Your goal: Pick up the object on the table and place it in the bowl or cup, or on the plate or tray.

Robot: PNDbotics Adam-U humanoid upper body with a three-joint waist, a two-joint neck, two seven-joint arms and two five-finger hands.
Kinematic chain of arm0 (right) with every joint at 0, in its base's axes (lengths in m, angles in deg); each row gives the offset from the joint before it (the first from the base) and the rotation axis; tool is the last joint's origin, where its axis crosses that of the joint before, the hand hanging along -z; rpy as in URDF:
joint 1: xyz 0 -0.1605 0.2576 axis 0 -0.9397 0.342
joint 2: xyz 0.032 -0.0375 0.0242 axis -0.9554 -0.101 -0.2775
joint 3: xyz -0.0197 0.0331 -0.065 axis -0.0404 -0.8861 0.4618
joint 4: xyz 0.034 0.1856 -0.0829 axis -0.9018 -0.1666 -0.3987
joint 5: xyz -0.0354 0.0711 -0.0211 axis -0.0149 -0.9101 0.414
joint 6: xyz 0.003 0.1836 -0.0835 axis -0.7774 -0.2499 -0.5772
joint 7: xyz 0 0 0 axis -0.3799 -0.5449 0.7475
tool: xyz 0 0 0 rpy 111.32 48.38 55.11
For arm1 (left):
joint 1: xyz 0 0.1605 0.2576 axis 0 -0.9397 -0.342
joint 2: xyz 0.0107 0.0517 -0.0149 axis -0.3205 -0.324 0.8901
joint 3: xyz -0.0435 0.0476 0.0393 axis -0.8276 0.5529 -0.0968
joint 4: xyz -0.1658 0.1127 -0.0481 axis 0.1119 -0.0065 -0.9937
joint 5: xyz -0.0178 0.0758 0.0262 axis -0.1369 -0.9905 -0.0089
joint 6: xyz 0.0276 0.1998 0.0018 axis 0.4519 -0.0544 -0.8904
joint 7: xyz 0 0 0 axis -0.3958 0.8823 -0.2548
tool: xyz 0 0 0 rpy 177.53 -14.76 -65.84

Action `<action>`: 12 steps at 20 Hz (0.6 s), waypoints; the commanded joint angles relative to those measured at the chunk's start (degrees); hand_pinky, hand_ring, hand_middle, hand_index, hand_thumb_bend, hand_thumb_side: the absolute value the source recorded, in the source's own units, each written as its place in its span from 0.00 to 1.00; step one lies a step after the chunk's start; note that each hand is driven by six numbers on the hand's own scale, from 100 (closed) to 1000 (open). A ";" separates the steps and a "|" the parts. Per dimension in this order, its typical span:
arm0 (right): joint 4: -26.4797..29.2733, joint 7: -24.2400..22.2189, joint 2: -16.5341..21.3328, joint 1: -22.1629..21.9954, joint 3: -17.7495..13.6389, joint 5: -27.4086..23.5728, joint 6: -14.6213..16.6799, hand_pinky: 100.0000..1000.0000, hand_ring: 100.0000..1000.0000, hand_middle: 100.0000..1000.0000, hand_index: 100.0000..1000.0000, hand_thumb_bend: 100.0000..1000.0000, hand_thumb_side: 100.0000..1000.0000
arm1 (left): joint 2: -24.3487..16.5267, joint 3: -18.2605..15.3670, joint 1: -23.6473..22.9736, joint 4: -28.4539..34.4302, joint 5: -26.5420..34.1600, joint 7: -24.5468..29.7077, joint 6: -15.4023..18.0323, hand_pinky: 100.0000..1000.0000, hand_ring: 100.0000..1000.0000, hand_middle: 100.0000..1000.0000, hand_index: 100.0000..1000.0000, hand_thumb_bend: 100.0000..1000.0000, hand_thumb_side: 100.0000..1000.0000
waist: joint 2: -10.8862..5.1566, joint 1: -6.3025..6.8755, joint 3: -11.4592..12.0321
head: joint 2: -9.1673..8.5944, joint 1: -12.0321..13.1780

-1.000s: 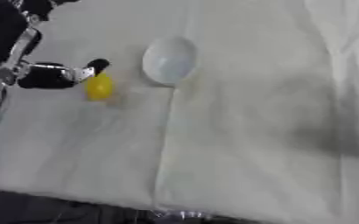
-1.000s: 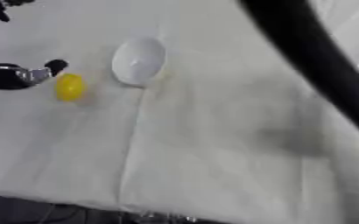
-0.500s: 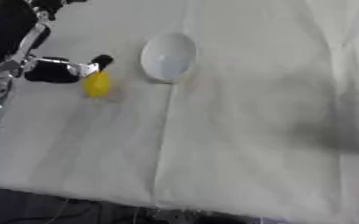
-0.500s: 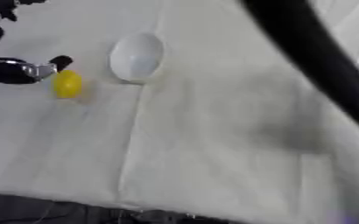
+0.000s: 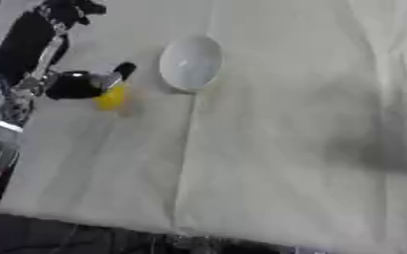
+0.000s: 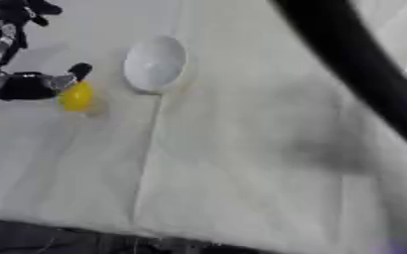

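- The left hand (image 6: 42,84) is at the yellow object (image 6: 76,95) on the bench (image 5: 268,149); a fingertip sticks out over the object, but whether the fingers close on it, one cannot tell.
- Compared with a second ago, the hand has come closer to the object.
- The white bowl (image 5: 190,63) stands near, at about 2 o'clock from the object; moving the hand around the object is probably next.
- Of the right hand, only fingertips are seen, at the right edge.

The left hand (image 5: 81,85) is black with a silver-grey patch near its fingertips. Its arm (image 5: 29,42) is black with silvery joints. A thick black limb (image 6: 355,64) crosses the right.
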 commanded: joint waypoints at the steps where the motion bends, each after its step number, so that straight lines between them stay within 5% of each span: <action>1: 0.78 -0.07 0.57 0.50 -0.24 -0.10 -0.04 0.29 0.65 0.82 0.79 0.00 0.89 | 0.90 0.55 -0.29 0.62 -1.07 0.75 -3.30 0.11 0.54 0.66 0.80 0.39 0.64 | -0.76 -0.29 0.15 | -0.15 -0.32; 12: 0.78 -0.31 0.80 0.54 -0.27 -0.23 -0.02 0.29 0.65 0.81 0.79 0.00 0.89 | 2.11 2.72 -2.96 3.02 -2.17 4.70 -5.31 0.12 0.52 0.67 0.80 0.40 0.67 | -0.68 0.07 0.23 | -0.15 -0.32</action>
